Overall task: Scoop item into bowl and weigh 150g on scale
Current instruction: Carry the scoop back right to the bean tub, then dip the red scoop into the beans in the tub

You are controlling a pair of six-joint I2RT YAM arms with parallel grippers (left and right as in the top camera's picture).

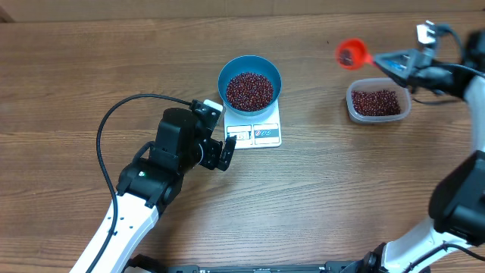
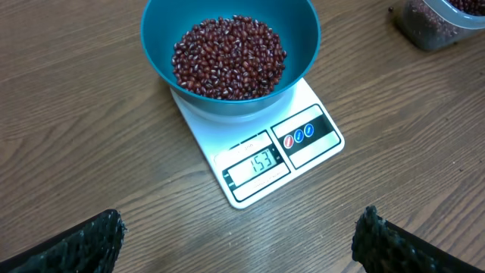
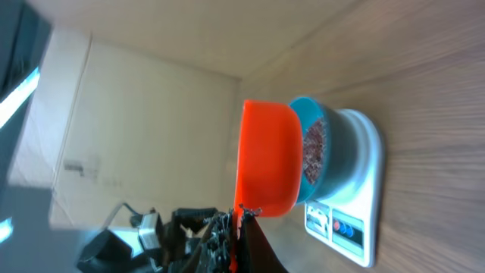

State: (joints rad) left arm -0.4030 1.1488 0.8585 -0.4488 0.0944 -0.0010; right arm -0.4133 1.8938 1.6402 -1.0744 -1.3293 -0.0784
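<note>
The blue bowl (image 1: 230,74) stands on the white scale (image 1: 267,135), filled with dark red-brown beans (image 1: 250,91). In the left wrist view the bowl (image 2: 303,30) and its beans (image 2: 227,57) sit on the scale (image 2: 307,102), whose display reads 153. My left gripper (image 1: 221,130) is open at the scale's front left corner, with bare table between its fingertips (image 2: 98,239). My right gripper (image 1: 394,62) is shut on the handle of an orange scoop (image 1: 352,53), held in the air above the table right of the bowl. The right wrist view shows the scoop (image 3: 265,159) in front of the bowl (image 3: 337,152).
A clear plastic tub (image 1: 354,111) with more beans stands at the right, just below my right gripper. It also shows at the top right of the left wrist view as the tub (image 2: 432,34). A black cable (image 1: 114,121) loops left of my left arm.
</note>
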